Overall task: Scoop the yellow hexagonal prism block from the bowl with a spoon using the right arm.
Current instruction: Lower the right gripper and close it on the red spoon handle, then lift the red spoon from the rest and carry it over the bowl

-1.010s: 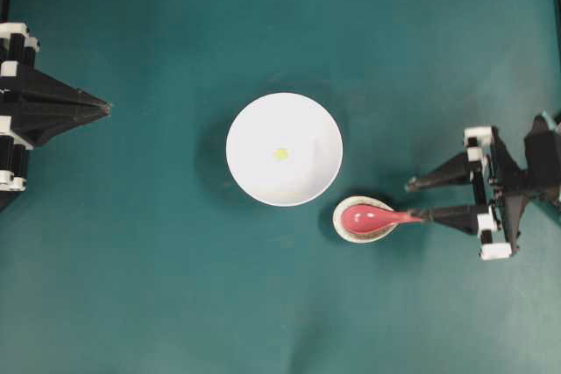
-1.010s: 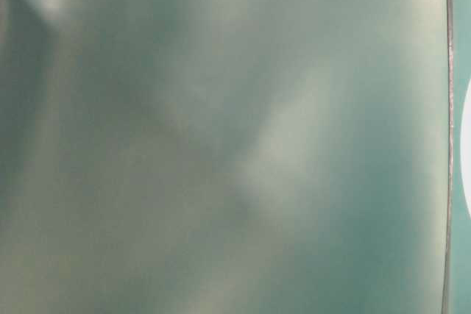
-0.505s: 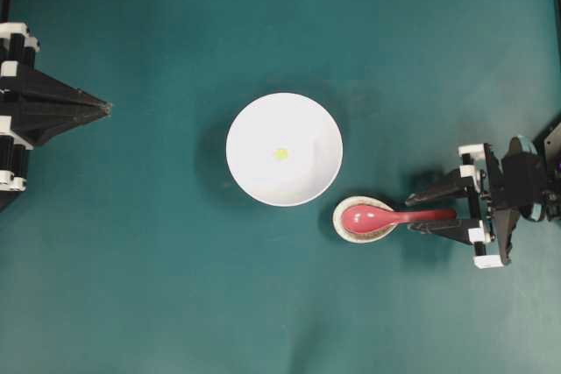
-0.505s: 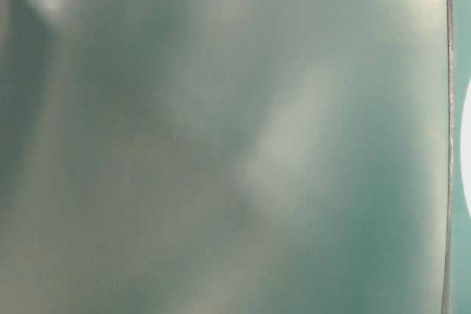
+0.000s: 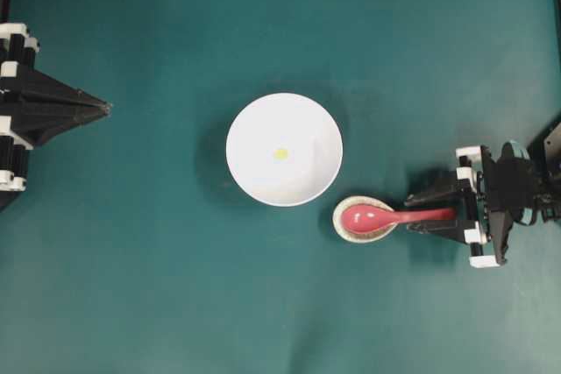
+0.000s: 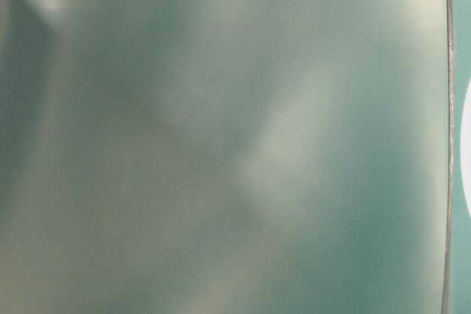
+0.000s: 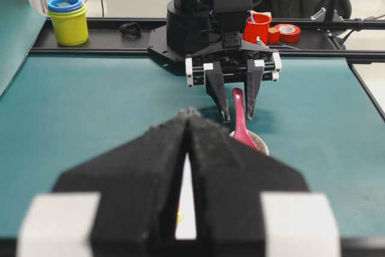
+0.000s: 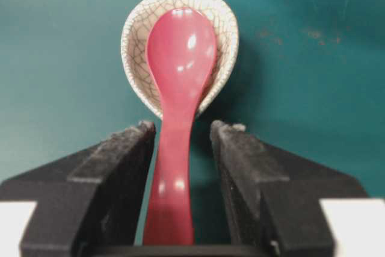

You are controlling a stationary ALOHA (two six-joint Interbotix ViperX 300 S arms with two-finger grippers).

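Right gripper (image 5: 410, 208) was spread wide, straddling the spoon (image 5: 386, 215) handle without pinching. Spoon head sat in the speckled dish (image 5: 337, 217), at 4 o'clock off the bowl (image 5: 254, 124). Yellow block (image 5: 280, 153) sat mid-bowl. Left gripper (image 5: 107, 109) was pressed together.

Black right arm (image 5: 526, 194), white-trimmed gripper (image 5: 412, 208) fingers, black foam pads

Robotics lab: teal-covered bench (image 7: 90, 106), black frame rail (image 7: 361, 23), tape rolls (image 7: 289, 31), stacked cups (image 7: 67, 19).
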